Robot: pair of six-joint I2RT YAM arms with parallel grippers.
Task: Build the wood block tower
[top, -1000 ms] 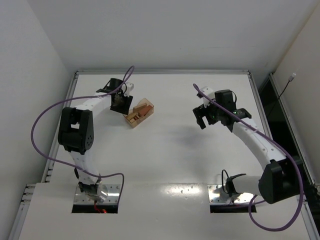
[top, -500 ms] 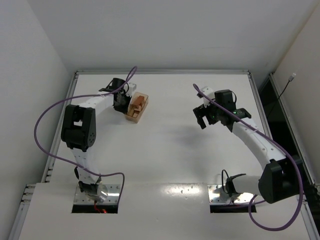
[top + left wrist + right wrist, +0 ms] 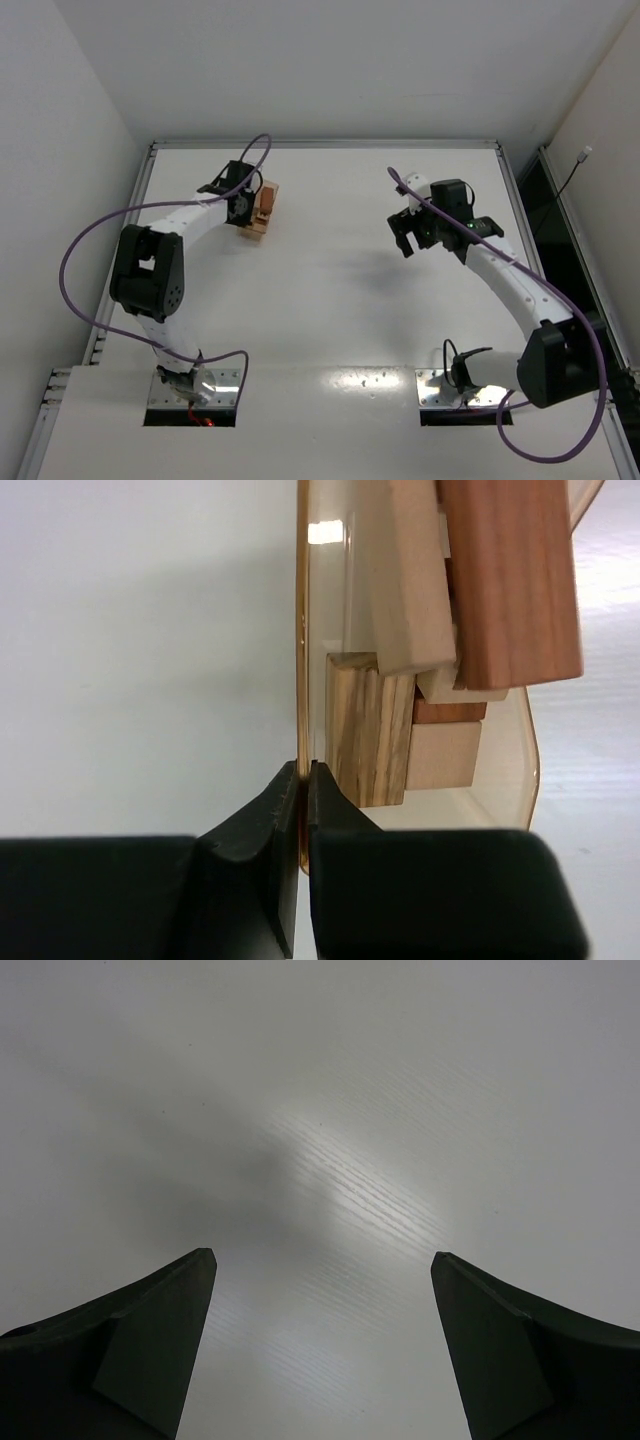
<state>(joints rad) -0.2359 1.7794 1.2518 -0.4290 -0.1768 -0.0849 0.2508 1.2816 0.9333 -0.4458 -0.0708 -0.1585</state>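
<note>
Wood blocks (image 3: 505,590), tan and reddish-brown bars and cubes, lie jumbled inside a translucent plastic box (image 3: 302,630) at the far left of the table (image 3: 330,300), none of them stacked yet. The left gripper (image 3: 300,780) is clamped right down on the box's thin wall, one finger outside and one inside. In the overhead view the box looks tipped up on edge beside it. The right gripper (image 3: 322,1260) hangs with its jaws spread wide over bare tabletop, well apart from the box, and holds nothing. The chief risk, as I judge it, is the pinch itself: a thin, slick wall held near one edge could slip or twist between the pads and drop the box. If the tilt goes further, the loose blocks could pour out together, bounce and scatter toward the table's rim or out of reach. A striped tan block (image 3: 370,730) sits just beside the inner finger and might jam against it, so the load could let go suddenly instead of sliding out evenly.
</note>
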